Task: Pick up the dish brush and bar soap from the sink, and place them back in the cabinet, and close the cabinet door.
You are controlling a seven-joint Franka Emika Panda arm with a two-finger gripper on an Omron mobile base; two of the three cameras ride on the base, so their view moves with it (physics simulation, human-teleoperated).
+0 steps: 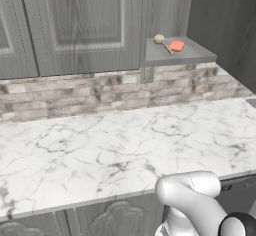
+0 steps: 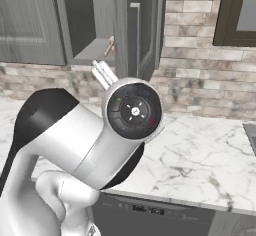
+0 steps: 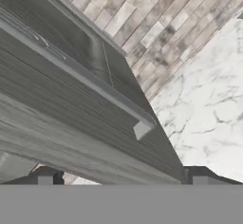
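Hand (image 3: 122, 175) spread, tips cut off at frame bottom against cabinet door (image 3: 71, 104). Dish brush (image 1: 163, 43) beside bar soap (image 1: 176, 46) upper right, on shelf (image 1: 197, 55). No readable writing.

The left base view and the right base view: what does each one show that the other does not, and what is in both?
Left base view: the bar soap lies beside the dish brush on the cabinet shelf. Right base view: the open cabinet door edge-on, a dark framed window, the arm's upper part. Both: the brush on the shelf, brick backsplash, marble counter.
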